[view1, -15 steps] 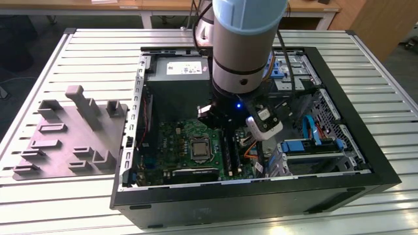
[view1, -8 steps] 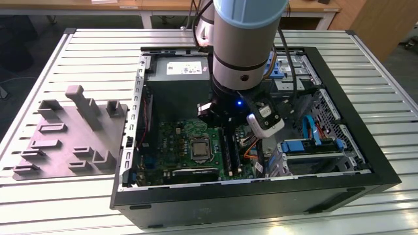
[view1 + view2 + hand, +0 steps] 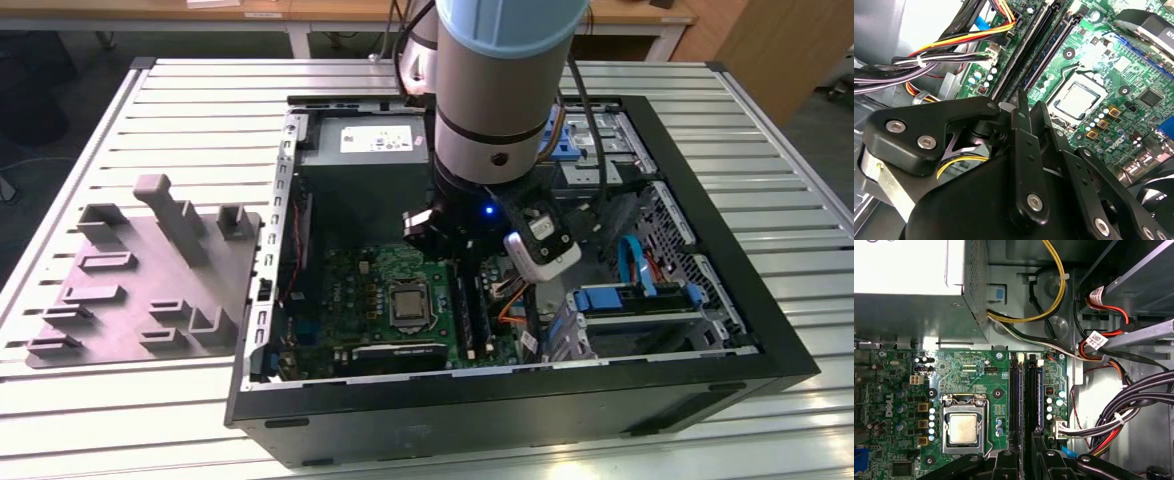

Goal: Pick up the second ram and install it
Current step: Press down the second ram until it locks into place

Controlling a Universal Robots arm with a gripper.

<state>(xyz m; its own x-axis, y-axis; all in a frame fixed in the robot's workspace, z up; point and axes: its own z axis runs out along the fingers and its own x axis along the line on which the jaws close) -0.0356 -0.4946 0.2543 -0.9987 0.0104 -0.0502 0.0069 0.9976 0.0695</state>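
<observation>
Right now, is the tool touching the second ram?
Cannot tell. In the second wrist view the tool sits over the black slot rails, hiding any contact.

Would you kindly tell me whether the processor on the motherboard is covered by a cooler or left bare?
Bare: in both wrist views the processor shows its plain metal lid, with no cooler over it.

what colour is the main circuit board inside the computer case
Green; the board shows best in the first wrist view.
</observation>
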